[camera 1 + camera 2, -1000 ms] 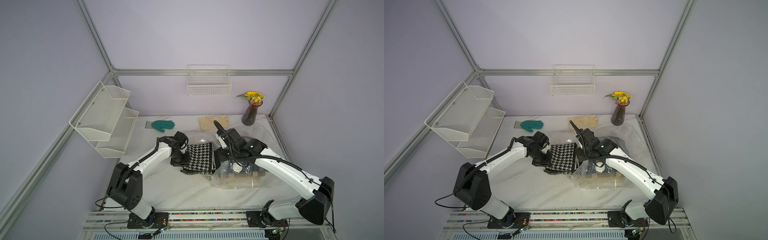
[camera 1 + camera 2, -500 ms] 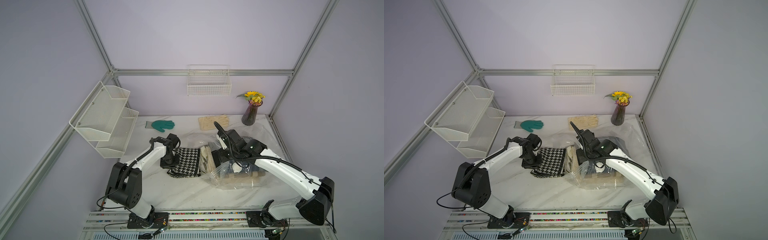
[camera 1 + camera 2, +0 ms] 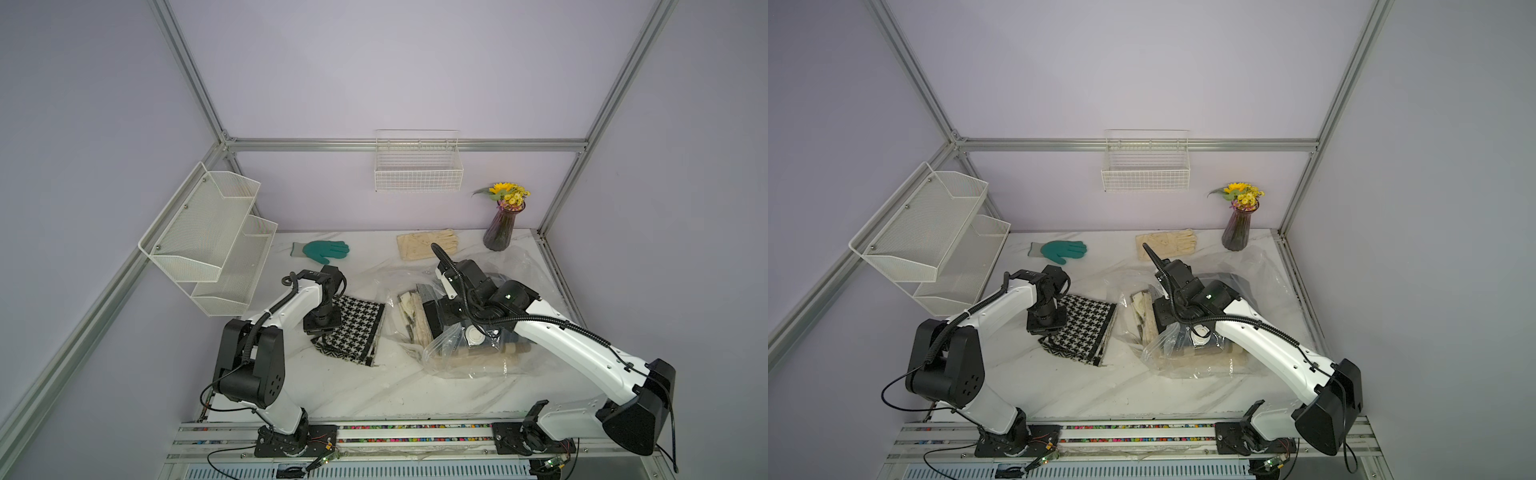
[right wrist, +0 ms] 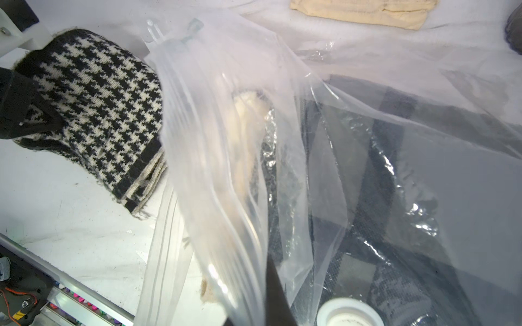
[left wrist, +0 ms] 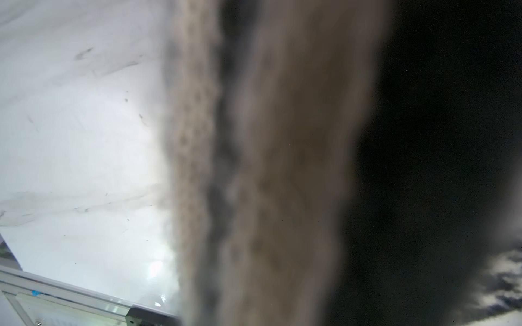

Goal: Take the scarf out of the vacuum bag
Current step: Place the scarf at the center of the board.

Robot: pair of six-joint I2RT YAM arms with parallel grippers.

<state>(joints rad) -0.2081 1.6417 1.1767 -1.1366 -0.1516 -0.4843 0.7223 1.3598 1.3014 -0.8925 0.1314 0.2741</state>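
The scarf (image 3: 359, 328) (image 3: 1086, 328), folded black-and-white houndstooth, lies on the white table just left of the vacuum bag's mouth. My left gripper (image 3: 323, 332) is shut on its left edge; a black finger (image 4: 28, 113) presses on the fabric. The left wrist view is filled with blurred scarf (image 5: 268, 169). The vacuum bag (image 3: 469, 353) (image 3: 1187, 357) is crinkly clear plastic with a white valve cap (image 4: 348, 313). My right gripper (image 4: 254, 316) (image 3: 434, 322) is shut on the bag's upper sheet near the mouth, holding it raised. Cream and dark folded fabrics (image 3: 413, 320) are inside the bag.
At the back of the table are a green glove (image 3: 324, 250), a pair of cream gloves (image 3: 428, 245) and a vase of flowers (image 3: 503, 226). A wire basket (image 3: 417, 172) hangs on the back wall. A tiered mesh shelf (image 3: 208, 245) juts out on the left.
My left gripper has pulled the scarf leftward out of the bag's mouth onto the bare table. The right arm has held the bag almost still.
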